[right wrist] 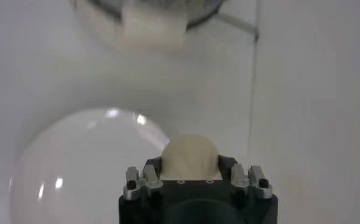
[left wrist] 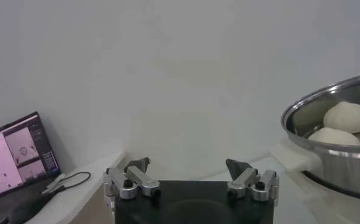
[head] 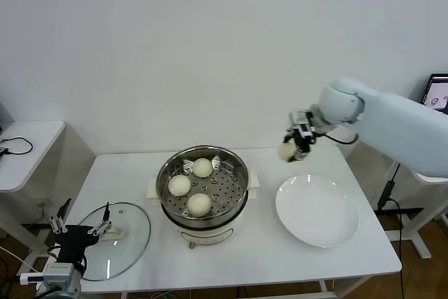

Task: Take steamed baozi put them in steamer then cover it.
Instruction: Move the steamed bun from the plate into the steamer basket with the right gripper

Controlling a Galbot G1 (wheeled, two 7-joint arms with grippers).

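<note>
On the white tabletop (head: 266, 243) everything for the job lies within reach; the steamer (head: 202, 185), the biggest item, stands near the middle with three steamed baozi (head: 199, 204) already resting on its perforated tray; the cover (head: 112, 239) lies flat near the front left corner, handle up; an empty white plate (head: 318, 210) sits to the right of the pot, apart from it.

The right pincer (head: 297, 142) hangs in the air above the far right part of the tabletop, beyond the plate's far edge, closed on the fourth baozi (head: 287, 150); the right wrist view shows the bun (right wrist: 190, 156) seated between the jaws with the plate below it. The relation that matters: the steamer lies to the robot's left of this pincer and lower down, so the carry should run leftward and down toward the open part of the tray, which looks to be on its right side, away from the three buns. A round bun has no long axis to mind, so only the drop spot counts.

The left pincer (head: 77, 232) waits in the air at the front left corner, jaws spread wide and empty, just beside the cover; it is plainly the nearer arm for the lid, which has yet to go on.
</note>
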